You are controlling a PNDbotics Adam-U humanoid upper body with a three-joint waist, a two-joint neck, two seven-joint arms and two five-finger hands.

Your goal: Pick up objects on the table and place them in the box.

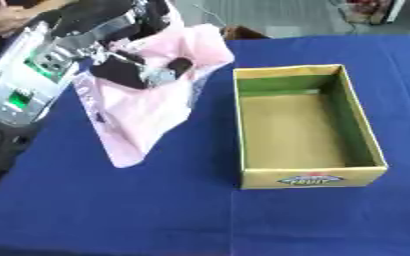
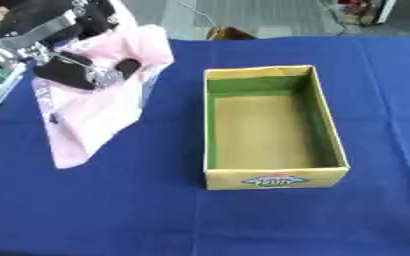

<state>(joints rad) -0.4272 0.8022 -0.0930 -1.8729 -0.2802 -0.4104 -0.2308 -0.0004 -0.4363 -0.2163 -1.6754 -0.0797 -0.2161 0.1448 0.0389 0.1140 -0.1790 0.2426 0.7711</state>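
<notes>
My left hand is raised above the table's left side, its black fingers curled into a pale pink bag. The bag hangs down from the hand, crumpled at the top, its lower corner well above the blue cloth. To the right stands an open cardboard box with a green inner rim and a printed label on its near wall; nothing lies inside it. The bag hangs left of the box and apart from it. My right hand shows in neither view.
A blue cloth covers the table. My left arm's silver and black forearm fills the upper left. A small brown object sits at the table's far edge. Grey floor lies beyond.
</notes>
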